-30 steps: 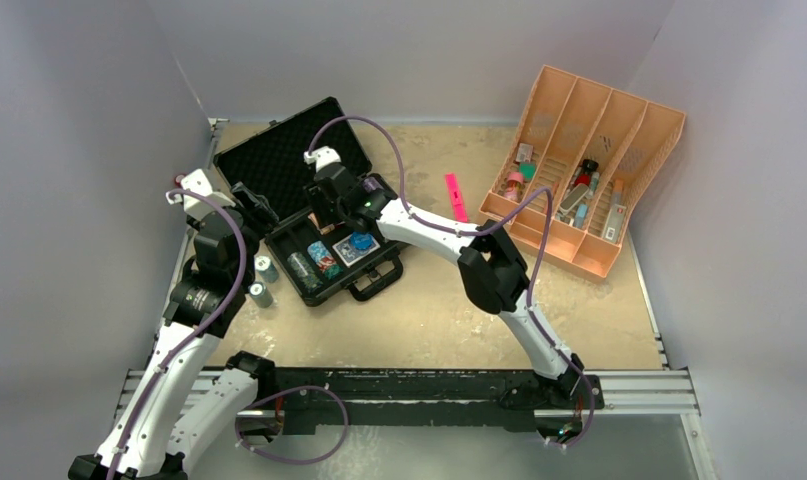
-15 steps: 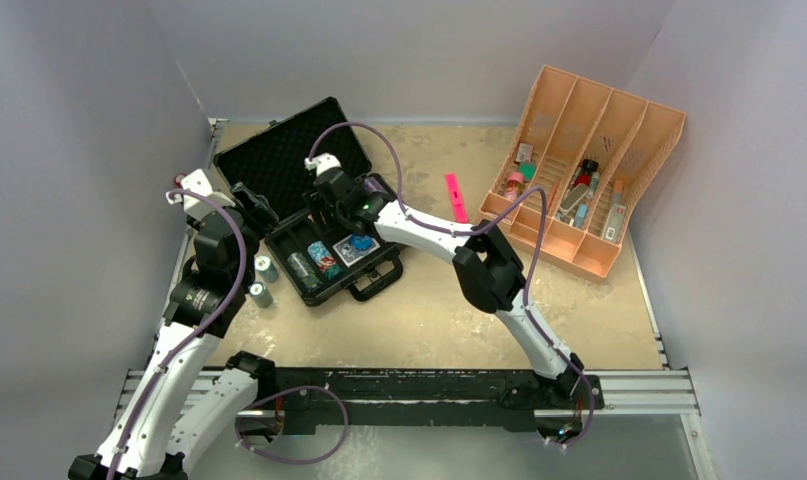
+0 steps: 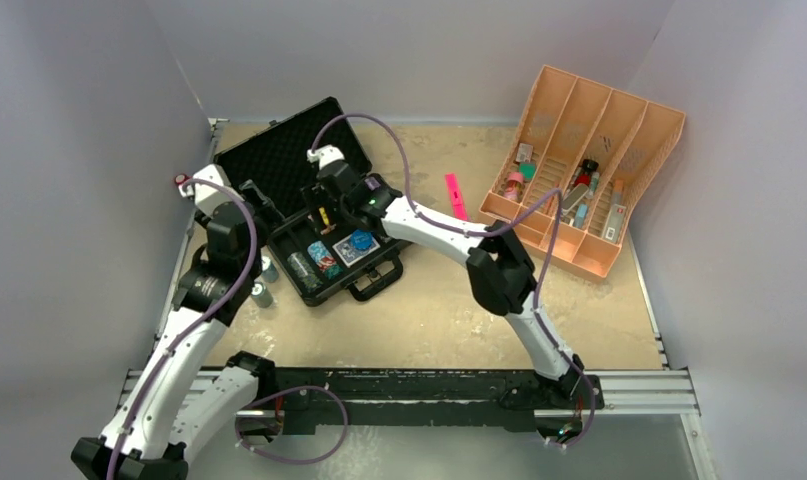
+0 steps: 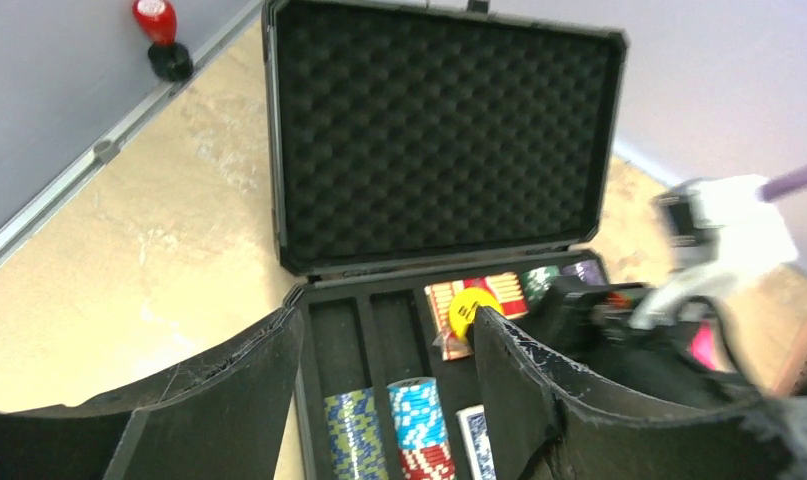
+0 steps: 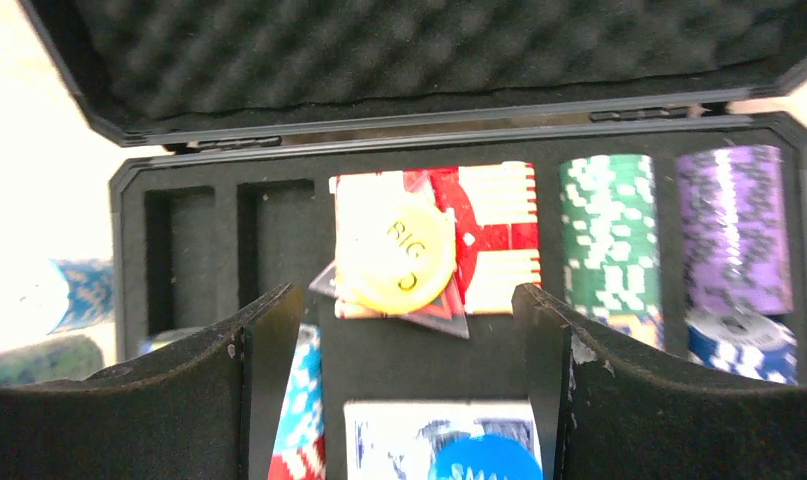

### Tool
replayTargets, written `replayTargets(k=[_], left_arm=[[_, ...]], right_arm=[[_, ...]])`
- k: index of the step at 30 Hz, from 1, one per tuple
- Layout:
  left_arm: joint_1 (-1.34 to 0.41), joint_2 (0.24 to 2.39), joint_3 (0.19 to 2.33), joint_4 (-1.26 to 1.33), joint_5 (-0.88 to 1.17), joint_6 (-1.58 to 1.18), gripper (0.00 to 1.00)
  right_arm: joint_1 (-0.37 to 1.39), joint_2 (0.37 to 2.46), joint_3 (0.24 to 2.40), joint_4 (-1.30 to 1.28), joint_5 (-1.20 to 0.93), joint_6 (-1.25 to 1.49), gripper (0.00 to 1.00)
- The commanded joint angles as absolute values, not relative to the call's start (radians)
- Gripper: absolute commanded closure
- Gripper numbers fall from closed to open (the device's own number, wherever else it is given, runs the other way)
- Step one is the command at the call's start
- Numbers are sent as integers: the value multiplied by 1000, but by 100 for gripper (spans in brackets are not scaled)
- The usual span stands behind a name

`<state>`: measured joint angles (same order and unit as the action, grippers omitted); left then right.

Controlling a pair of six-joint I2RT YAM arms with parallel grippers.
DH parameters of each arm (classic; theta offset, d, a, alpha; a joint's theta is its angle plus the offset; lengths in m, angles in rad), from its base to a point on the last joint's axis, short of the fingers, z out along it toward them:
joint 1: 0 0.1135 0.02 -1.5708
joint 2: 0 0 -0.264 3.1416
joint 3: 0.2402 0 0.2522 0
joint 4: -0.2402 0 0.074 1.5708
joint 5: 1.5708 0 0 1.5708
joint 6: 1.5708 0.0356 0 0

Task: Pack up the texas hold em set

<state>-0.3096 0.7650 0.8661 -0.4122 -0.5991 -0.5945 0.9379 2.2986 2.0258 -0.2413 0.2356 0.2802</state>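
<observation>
The black case [image 3: 284, 160] lies open on the worktop [image 3: 429, 320] in the upper left of the overhead view. Its foam lid is tipped back and its handle faces the lower edge. The right gripper [image 5: 399, 330] hovers above the tray of the case with its jaws spread wide, holding nothing. Beyond the jaws, a yellow disc [image 5: 394, 253] rests on the red card deck [image 5: 484, 235]. A green chip stack [image 5: 609, 225] and a purple chip stack [image 5: 731, 230] sit in the slots to the right of that deck. At the bottom of that view a blue disc [image 5: 484, 462] lies on the blue card deck [image 5: 399, 430]. The left gripper [image 4: 384, 350] is also open and empty, at the left end of the case. Two chip stacks [image 3: 267, 268] lie on the worktop just left of the case. The pink marker [image 3: 456, 195] and orange tray [image 3: 619, 115] are off to the right.
</observation>
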Motion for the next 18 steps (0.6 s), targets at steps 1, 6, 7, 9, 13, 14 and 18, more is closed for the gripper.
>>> replayTargets(k=[1,6,7,9,13,14,18], left_arm=[[-302,824,937,-504,-613,-630,36],[-301,895,992,-719,-639,-708,26],[-301,909,994,-757,-638,-730,24],[-302,934,978,-814,-626,-776,22],[-293,989,940,-887,-619,-865,25],[-286,1008,934,-900,-618,-884,25],[-239,1056,892,-924,-596,-929,25]], right_arm=[[936,2097,1966,-219,250,318,20],[936,1926,1771,-194,238,375,21],[935,1884,1712,-176,231,390,22],[934,1811,1601,-139,203,419,23],[935,1710,1415,-65,125,480,25],[935,1697,1381,-51,109,492,26],[936,1676,1318,-28,68,512,29]])
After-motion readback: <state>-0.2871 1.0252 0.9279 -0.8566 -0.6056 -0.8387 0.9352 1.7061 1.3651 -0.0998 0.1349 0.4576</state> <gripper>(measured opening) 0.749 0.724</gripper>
